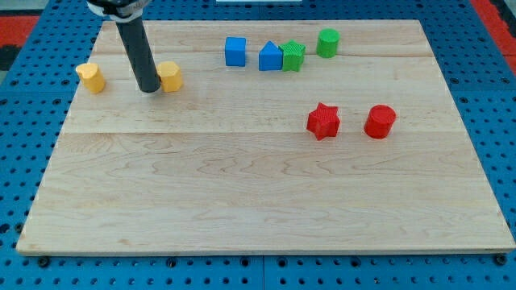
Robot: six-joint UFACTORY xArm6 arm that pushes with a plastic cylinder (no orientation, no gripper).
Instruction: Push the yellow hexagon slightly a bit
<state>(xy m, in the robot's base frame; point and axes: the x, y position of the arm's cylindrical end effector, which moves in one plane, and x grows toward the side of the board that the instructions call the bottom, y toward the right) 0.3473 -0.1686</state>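
Observation:
The yellow hexagon [170, 76] sits on the wooden board [266, 193] near the view's top left. My dark rod comes down from the view's top, and my tip [149, 89] rests right against the hexagon's left side, touching or nearly touching it. A second yellow block [91, 77], rounded in shape, lies further to the view's left, apart from my tip.
Along the view's top stand a blue cube [235, 51], a blue house-shaped block [270, 56], a green star [293, 56] touching it, and a green cylinder [327, 42]. A red star [323, 121] and a red cylinder [380, 122] lie at the right middle.

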